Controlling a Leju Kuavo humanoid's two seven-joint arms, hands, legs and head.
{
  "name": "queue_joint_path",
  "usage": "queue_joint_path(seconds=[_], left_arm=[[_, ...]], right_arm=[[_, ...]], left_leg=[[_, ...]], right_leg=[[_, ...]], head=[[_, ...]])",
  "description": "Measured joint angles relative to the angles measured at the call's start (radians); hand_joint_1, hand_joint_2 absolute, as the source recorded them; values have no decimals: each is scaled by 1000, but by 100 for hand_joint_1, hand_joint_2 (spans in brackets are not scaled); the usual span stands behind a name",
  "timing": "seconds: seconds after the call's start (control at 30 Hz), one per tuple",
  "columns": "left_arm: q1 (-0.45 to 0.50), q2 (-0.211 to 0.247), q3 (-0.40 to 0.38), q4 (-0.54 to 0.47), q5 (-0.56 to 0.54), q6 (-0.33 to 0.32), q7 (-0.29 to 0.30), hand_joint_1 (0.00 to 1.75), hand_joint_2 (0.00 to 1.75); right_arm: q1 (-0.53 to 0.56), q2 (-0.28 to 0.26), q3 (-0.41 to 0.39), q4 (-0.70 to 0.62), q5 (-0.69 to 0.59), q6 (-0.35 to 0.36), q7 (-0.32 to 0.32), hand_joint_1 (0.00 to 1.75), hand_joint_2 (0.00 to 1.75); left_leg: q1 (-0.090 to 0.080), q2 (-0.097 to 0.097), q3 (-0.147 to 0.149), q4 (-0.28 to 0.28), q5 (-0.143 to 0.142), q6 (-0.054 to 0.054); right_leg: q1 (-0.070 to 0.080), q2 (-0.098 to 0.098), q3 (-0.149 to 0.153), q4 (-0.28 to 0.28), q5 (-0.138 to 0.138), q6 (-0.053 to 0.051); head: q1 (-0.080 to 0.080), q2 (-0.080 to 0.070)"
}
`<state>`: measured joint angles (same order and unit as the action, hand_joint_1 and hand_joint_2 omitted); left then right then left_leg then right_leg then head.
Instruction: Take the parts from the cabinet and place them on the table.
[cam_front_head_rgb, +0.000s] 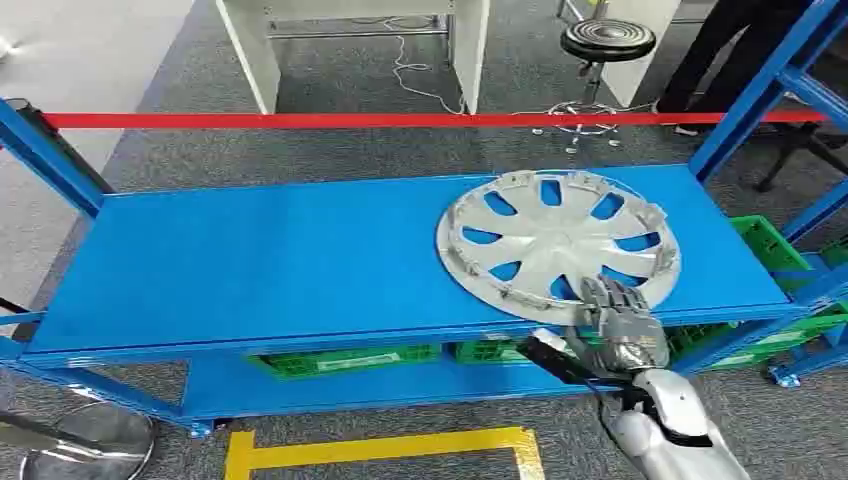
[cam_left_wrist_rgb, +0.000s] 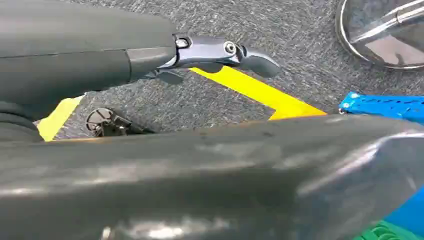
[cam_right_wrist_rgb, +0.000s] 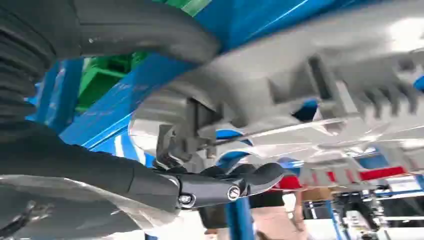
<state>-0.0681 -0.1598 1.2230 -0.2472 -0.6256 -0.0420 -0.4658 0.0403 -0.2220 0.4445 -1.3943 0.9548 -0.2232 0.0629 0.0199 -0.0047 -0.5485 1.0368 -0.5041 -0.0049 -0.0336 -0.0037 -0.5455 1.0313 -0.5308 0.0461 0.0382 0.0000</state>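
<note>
The wheel cover appears as silver-painted plastic with a smooth satin sheen; its underside shows moulded ribs and clips. The shelf is blue-painted metal, smooth and semi-gloss. The crates below are green plastic lattice. The floor is rough grey carpet, marked with smooth yellow tape. The right hand is matt grey metal; its forearm is glossy silver. The left hand has dark, polished fingers.
</note>
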Motion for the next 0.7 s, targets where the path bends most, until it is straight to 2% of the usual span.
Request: queue_joint_path(seconds=[0.13,0.7], left_arm=[[1,0,2,0,0,0,-2,0,0],[-2,0,3,0,-12,4,-12,0,0]], right_arm=[[19,-18,-22,-23,-9,7,0,0,175],[23,-39,-25,-36,-12,40,-25,0,175]], left_leg=[[0,0,-1,0,0,0],[0,0,-1,1,1,0]], right_leg=[[0,1,10,0,2,1],[0,2,9,0,2,2]], head=[[0,0],[0,0]])
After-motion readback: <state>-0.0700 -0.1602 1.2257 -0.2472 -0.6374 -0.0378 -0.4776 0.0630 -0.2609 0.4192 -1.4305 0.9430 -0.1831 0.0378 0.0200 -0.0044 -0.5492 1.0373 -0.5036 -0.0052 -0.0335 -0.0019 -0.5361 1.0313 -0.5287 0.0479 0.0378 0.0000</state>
